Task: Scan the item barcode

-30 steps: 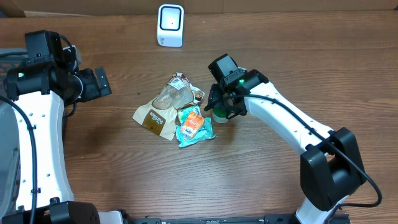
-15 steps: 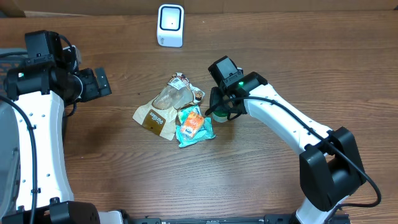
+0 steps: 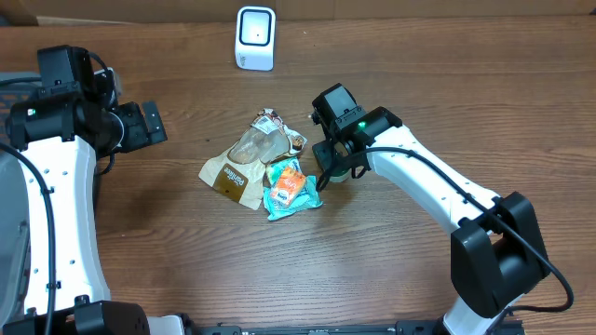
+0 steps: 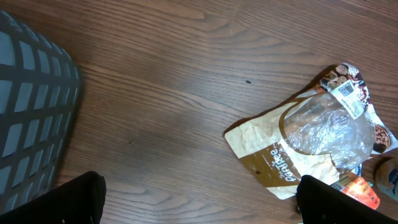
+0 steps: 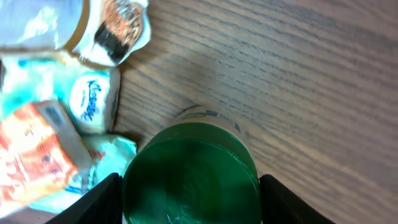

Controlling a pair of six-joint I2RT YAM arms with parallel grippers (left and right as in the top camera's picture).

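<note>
Closing on: green-lidded container [image 5: 189, 180], upright on the table [image 3: 186, 261], just right of the snack packets [image 3: 279, 181].
Right gripper [image 3: 333, 166]: jaws narrower than a second ago, now pressed to both sides of the lid; grip looks made.
Left gripper [image 3: 140, 124]: spread wide, empty, well off to the side.
Scanner [image 3: 255, 37]: far edge, well apart from the container.
Meaning: right gripper is turning the lid, not picking the container up; lift and presentation to the scanner not yet begun; barcode location unseen.
</note>
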